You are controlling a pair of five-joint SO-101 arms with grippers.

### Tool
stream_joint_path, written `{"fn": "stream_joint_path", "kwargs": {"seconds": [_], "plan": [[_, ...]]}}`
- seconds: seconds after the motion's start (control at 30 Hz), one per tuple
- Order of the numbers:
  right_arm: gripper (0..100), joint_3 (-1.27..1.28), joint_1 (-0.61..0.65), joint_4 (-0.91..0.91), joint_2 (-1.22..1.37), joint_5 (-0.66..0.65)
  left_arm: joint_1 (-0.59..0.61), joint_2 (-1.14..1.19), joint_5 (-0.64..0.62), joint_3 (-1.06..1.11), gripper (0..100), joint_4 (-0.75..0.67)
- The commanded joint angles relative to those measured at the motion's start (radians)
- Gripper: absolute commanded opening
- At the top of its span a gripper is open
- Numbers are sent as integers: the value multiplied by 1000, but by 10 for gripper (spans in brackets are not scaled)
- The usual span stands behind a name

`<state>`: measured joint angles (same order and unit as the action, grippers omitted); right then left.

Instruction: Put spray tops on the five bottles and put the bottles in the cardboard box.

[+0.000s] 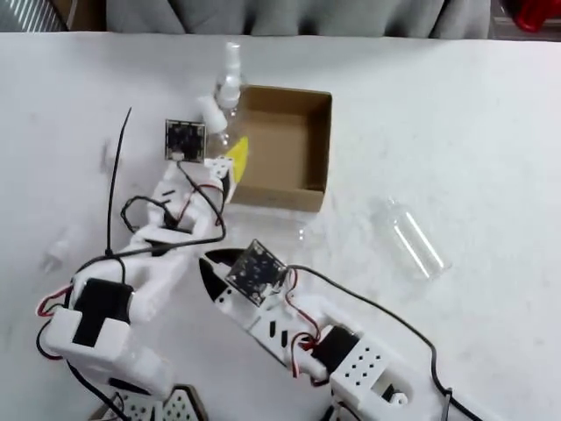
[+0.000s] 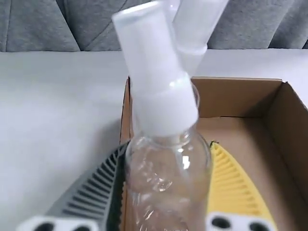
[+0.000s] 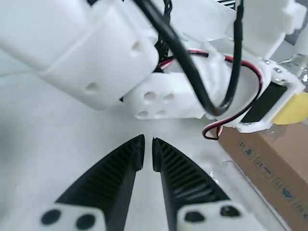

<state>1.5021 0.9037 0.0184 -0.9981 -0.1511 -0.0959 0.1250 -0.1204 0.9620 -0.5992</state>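
Bottle [image 2: 166, 192] w/ spray top [image 2: 159, 91] is clamped in your left hand [image 2: 167, 147]; clear the box [image 2: 240, 96] wall just ahead, then release.

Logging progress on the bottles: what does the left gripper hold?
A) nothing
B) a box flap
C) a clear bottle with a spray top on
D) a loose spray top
C: the left wrist view shows the left gripper clamped on a clear bottle wearing a white spray top, by the cardboard box.
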Motion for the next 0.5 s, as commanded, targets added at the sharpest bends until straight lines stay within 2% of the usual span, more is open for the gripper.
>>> {"fn": "stream_joint_path", "kwargs": {"seconds": [0.0, 0.1, 0.23, 0.47], "plan": [[15, -12, 5, -4, 4, -12, 8, -7, 11, -2, 197, -26], [15, -12, 5, -4, 4, -12, 8, -7, 11, 0, 216, -26], [15, -12, 5, -4, 4, -12, 8, -7, 9, 14, 300, -21], [15, -12, 5, -4, 4, -12, 13, -8, 8, 17, 306, -26]]}}
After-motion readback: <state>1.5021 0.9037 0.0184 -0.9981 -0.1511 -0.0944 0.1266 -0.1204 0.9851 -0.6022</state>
